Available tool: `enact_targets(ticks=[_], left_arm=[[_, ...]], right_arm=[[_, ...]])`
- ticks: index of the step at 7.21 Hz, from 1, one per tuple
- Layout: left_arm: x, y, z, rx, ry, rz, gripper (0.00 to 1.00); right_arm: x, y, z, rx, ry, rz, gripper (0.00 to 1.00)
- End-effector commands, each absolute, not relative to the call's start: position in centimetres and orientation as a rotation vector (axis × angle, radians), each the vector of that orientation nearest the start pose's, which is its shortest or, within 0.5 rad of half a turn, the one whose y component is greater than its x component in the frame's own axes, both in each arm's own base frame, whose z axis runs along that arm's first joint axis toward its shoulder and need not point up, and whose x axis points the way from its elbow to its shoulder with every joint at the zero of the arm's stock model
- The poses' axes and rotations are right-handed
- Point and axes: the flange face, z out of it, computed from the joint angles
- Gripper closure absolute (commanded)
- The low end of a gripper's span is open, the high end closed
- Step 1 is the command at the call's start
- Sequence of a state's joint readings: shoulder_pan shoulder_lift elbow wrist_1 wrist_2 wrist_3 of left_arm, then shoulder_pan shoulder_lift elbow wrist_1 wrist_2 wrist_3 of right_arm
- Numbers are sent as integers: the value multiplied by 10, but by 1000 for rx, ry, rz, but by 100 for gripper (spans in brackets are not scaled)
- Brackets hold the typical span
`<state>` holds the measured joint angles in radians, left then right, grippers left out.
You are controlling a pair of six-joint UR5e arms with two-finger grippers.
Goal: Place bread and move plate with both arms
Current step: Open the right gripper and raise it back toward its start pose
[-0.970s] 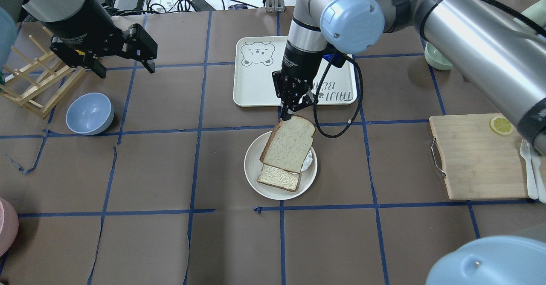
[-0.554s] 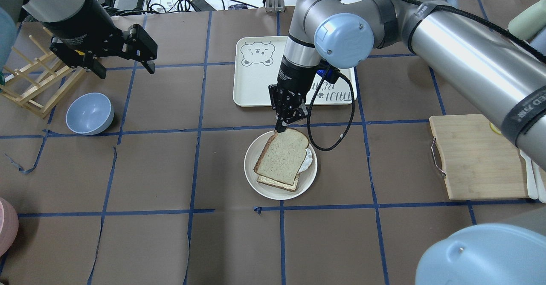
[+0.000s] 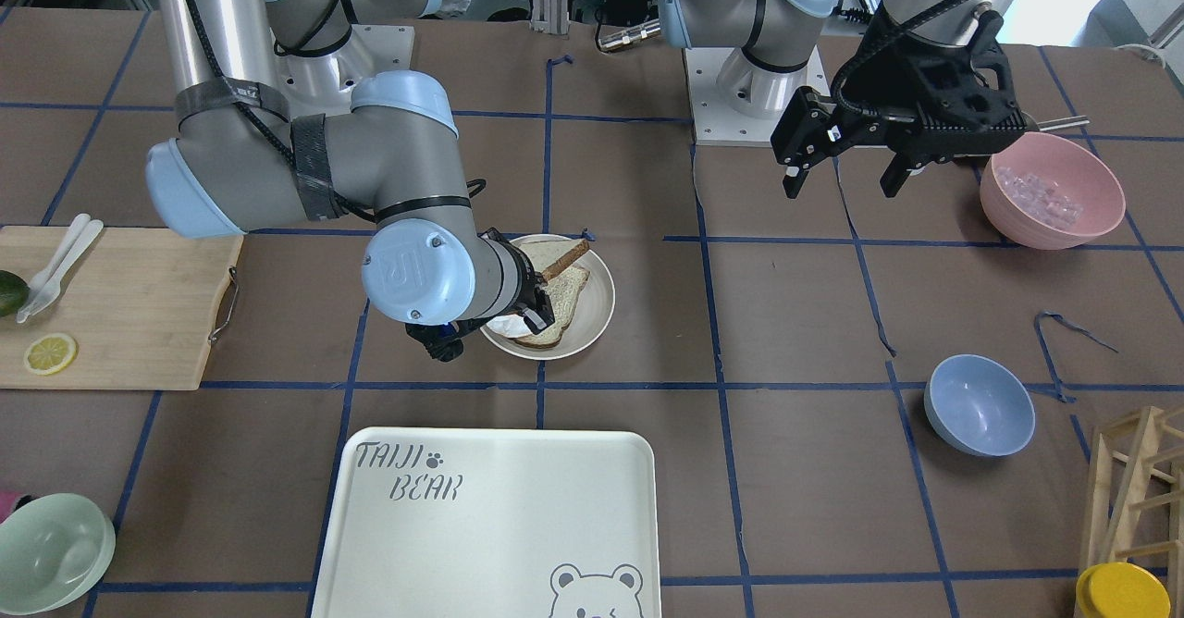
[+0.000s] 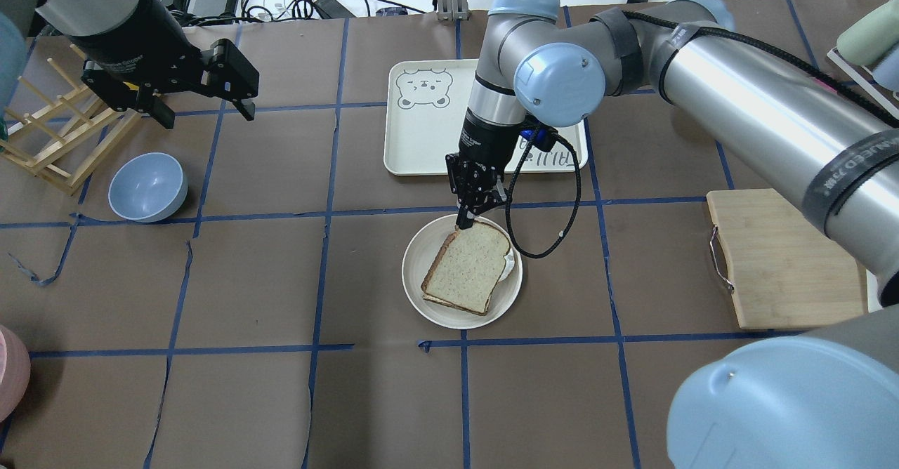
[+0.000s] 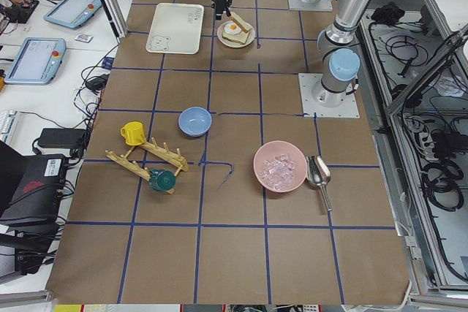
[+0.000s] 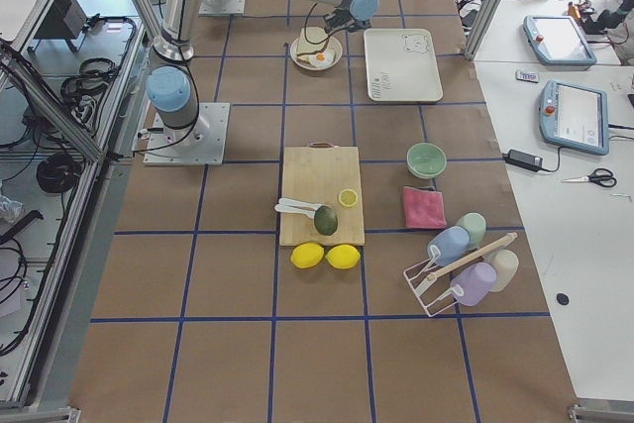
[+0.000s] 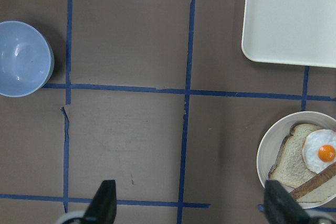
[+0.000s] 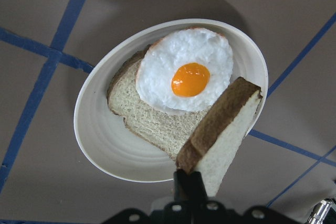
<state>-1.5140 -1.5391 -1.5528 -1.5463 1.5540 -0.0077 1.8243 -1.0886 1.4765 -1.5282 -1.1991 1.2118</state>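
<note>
The bread, a pale-crumbed slice with a dark crust, is pinched at its far edge by my right gripper, which is shut on it. The slice leans down over the cream plate. In the right wrist view the bread is tilted above a tanner slice topped with a fried egg, both lying on the plate. My left gripper hangs open and empty over the table's far left, well away from the plate.
A white bear-printed tray lies just beyond the plate. A blue bowl and a wooden rack are at the left. A cutting board is at the right. A pink bowl stands by the left arm.
My right gripper has come down and nearer with the bread, which now lies lower and flatter over the tanner slice and the egg. The left arm has not moved.
</note>
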Motion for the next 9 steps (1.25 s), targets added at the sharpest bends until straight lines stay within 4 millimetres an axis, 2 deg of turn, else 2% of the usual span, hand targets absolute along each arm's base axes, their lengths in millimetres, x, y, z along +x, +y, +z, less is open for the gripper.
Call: enact_targets(ticks=[1, 2, 3, 5, 6, 7, 8, 9], left_arm=[[-107, -492, 515, -101, 3151, -117, 0], [-107, -492, 515, -101, 3153, -117, 0], [-107, -492, 515, -101, 3153, -117, 0], [-107, -492, 515, -101, 3153, -117, 0], [-107, -492, 514, -101, 3153, -114, 0], [-107, -492, 515, -101, 3153, -117, 0], [-107, -492, 514, -101, 3153, -114, 0], [-107, -492, 515, -101, 3153, -117, 0]], right_arm=[[314, -554, 257, 1514, 2625, 886, 94], [315, -560, 258, 1491, 2630, 807, 44], [316, -564, 259, 1476, 2626, 768, 30], [316, -565, 258, 1457, 2627, 752, 21], [310, -570, 268, 1449, 2636, 685, 21], [285, -576, 284, 1392, 2703, 600, 13], [253, -579, 320, 1238, 2779, 477, 0], [222, -577, 359, 1046, 2822, 375, 0]])
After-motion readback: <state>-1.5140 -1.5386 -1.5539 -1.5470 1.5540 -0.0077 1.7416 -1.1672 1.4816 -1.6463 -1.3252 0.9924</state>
